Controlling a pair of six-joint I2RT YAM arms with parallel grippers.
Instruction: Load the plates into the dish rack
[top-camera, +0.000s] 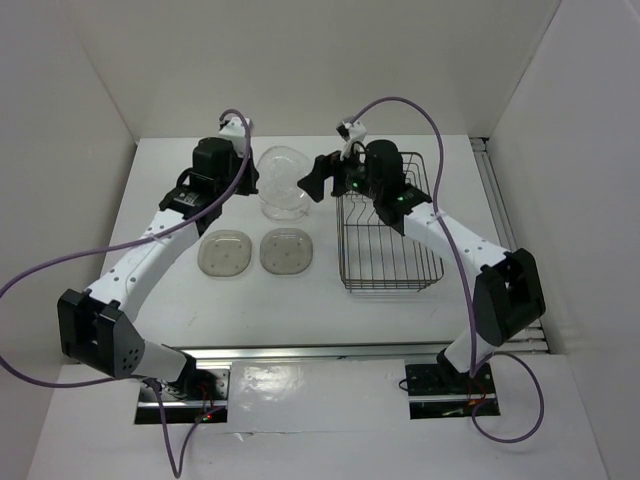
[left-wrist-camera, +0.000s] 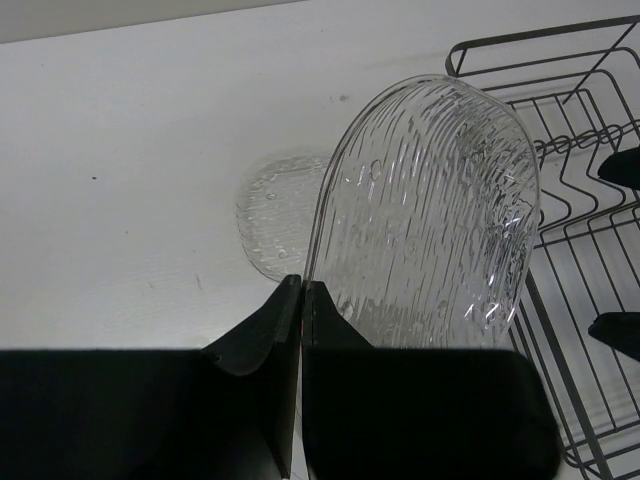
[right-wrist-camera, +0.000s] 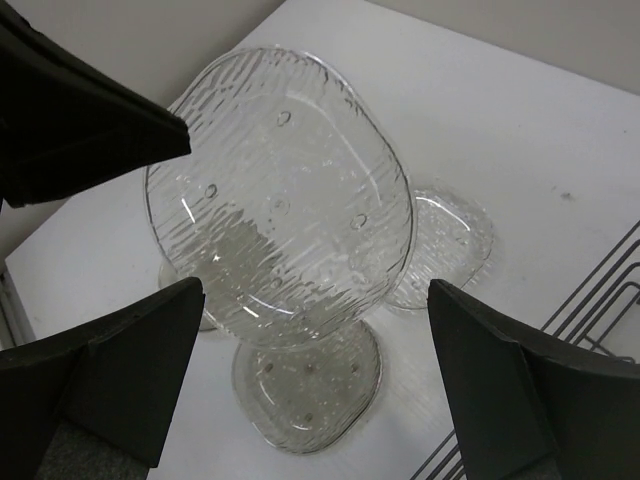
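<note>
At the left, one smoky plate (top-camera: 225, 252) and its smoky twin (top-camera: 287, 251) lie flat, waiting. My left pincer (left-wrist-camera: 302, 285) is clamped on the rim of a clear plate (left-wrist-camera: 430, 210), holding it on edge, I judge for slotting between dividers. A second clear plate (left-wrist-camera: 275, 215) lies flat beneath. My right pincer (right-wrist-camera: 315, 295) gapes beside it, likely to take it over. That makes four plates and one rack (top-camera: 390, 255) at the right, with none loaded.

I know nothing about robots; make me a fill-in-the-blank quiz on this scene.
The left hand grips a lifted clear plate; the right hand beside it is ____.
The plates lying flat on the table number ____.
The plates inside the dish rack number ____.
Answers: open; three; zero.
</note>
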